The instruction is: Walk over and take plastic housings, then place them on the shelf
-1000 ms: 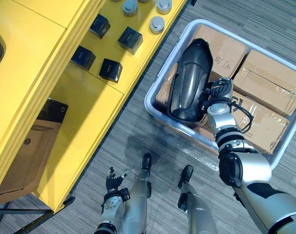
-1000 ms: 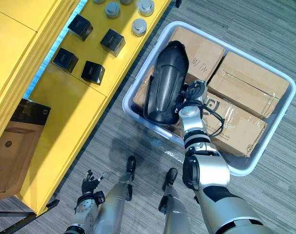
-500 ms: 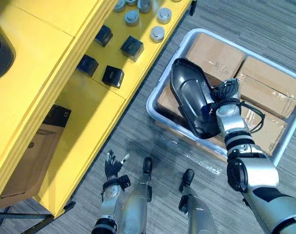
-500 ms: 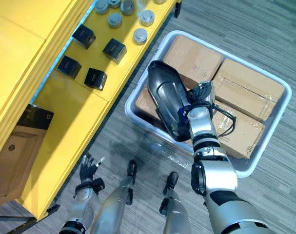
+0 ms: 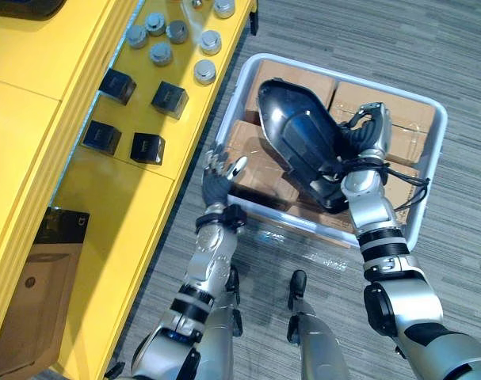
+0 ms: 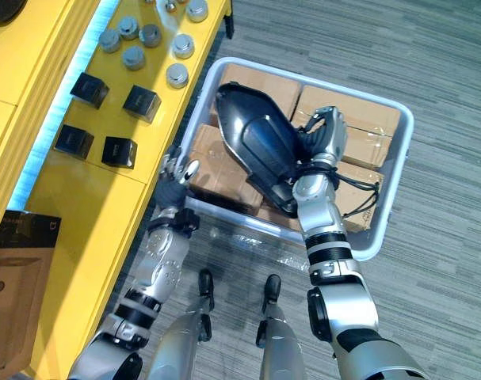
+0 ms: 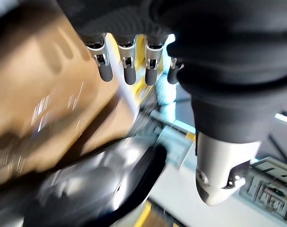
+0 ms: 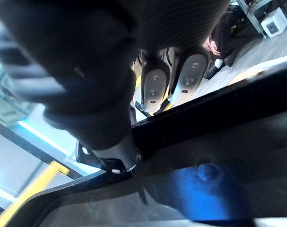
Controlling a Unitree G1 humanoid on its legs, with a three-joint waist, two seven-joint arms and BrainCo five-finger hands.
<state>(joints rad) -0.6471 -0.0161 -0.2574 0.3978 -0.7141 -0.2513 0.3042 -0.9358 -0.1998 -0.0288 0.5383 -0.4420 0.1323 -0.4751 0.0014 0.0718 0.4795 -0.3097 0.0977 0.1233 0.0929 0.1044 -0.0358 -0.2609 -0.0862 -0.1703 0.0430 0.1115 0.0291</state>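
Left eye view first: the right hand [image 5: 368, 136] is up over the pale grey plastic tote [image 5: 433, 158], fingers wrapped on the right edge of a glossy black curved plastic housing [image 5: 302, 144], which hangs tilted above the brown cardboard boxes [image 5: 260, 176] packed inside the tote. The left hand [image 5: 221, 171] is at the tote's near-left corner, fingers spread and straight, holding nothing, well to the left of the housing's lower end. To the left runs the yellow shelf [image 5: 129, 214], carrying small black cubes [image 5: 168, 96] and, further back, round silver-grey metal caps [image 5: 205, 72]; on its lower level sits a brown carton with a black top [image 5: 34, 269]. Right eye view: same picture, the housing slanting across the tote's left half with its narrow end pointing toward the shelf, the right hand clamped at its right edge, the left hand loose by the tote rim. Left wrist view: the straight dark-tipped fingers [image 7: 126, 71] reach out over a cardboard box, thumb apart, nothing between them; the shiny black housing shows beneath, blurred, and whether anything touches it is unclear. Right wrist view: the silver fingers [image 8: 154, 90] go behind the housing's black rim while the thumb presses its near side, so the grip is firmly closed on it.
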